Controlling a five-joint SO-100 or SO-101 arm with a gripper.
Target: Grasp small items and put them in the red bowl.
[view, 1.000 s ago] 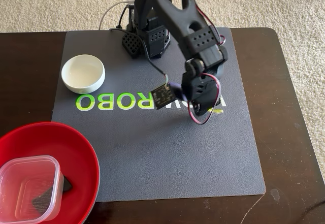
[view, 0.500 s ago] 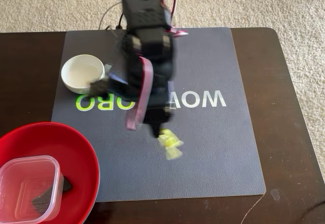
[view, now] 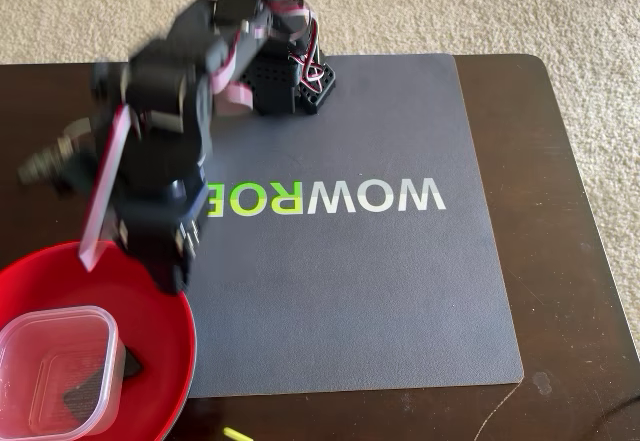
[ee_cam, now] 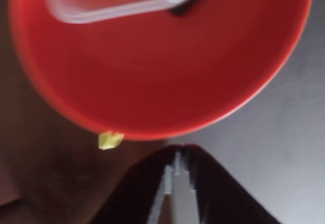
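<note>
The red bowl point(view: 150, 361) sits at the lower left of the fixed view and fills the top of the wrist view point(ee_cam: 162, 71). The clear square tub point(view: 55, 366) lies inside it, seen blurred in the wrist view point(ee_cam: 117, 8). The black block point(view: 130, 363) lies in the bowl beside the tub, and a dark shape shows through the tub. A bit of the yellow-green band point(view: 235, 433) lies on the table just outside the bowl's rim, also visible in the wrist view point(ee_cam: 110, 139). My gripper point(view: 175, 276) hangs over the bowl's far right rim, blurred; in the wrist view point(ee_cam: 181, 155) its tips meet, holding nothing. The small white bowl is out of view.
A grey mat point(view: 380, 261) with "WOWROE" lettering covers the middle of the dark wooden table point(view: 560, 261). The arm's base point(view: 290, 81) stands at the mat's far edge. Carpet lies beyond the table.
</note>
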